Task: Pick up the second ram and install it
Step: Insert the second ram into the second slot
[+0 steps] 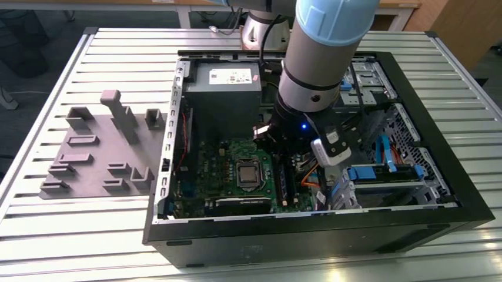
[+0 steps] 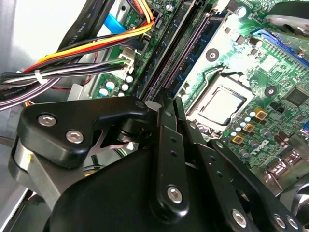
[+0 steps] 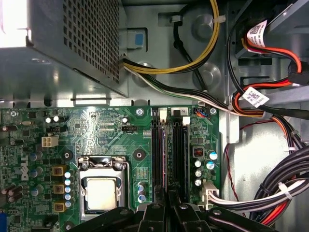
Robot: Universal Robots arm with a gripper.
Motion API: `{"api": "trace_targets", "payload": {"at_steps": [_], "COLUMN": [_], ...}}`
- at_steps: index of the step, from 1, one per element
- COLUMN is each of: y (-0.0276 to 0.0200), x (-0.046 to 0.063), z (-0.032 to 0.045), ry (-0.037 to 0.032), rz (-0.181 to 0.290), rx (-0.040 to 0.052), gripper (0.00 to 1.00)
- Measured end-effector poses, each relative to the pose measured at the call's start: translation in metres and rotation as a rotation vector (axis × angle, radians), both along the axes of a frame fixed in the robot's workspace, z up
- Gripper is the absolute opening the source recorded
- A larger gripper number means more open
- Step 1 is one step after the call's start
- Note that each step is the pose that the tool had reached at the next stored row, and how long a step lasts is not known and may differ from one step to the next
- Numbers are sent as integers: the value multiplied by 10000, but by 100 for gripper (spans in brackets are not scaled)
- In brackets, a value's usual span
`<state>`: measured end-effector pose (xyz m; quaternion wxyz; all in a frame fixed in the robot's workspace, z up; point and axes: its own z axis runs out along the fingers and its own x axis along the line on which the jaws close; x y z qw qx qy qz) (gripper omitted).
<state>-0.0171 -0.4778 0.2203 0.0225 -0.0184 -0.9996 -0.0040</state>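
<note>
Ribbed metal surface [image 1: 94, 235] carrying an open computer case [image 1: 314, 238]. Deep inside, gripper [image 3: 169, 207] pressed nearly together, seemingly pinching the second ram [image 3: 165, 154], edge-on along the black slots [image 3: 179, 150]. Not lifted; full seating impossible to tell. Bundled cables [image 3: 270, 193] crowding the slots' side; grey fixture [image 1: 102, 153] left of the case.

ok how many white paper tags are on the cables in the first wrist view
2. The first tag sits on cables away from the motherboard; the second tag sits nearer its memory slots. Others may hide behind them.
</note>
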Motion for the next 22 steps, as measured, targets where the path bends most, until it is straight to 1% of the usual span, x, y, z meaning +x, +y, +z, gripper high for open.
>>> {"api": "trace_targets", "payload": {"at_steps": [8, 11, 15, 18, 22], "y": [0, 0, 0, 0, 0], "x": [0, -1, 0, 0, 0], "z": [-8, 1, 13, 14, 14], "ry": [0, 9, 22, 23, 23], "rz": [-1, -3, -1, -1, -2], "rx": [0, 1, -21, -45, -54], "gripper": [14, 14, 14, 14, 14]}}
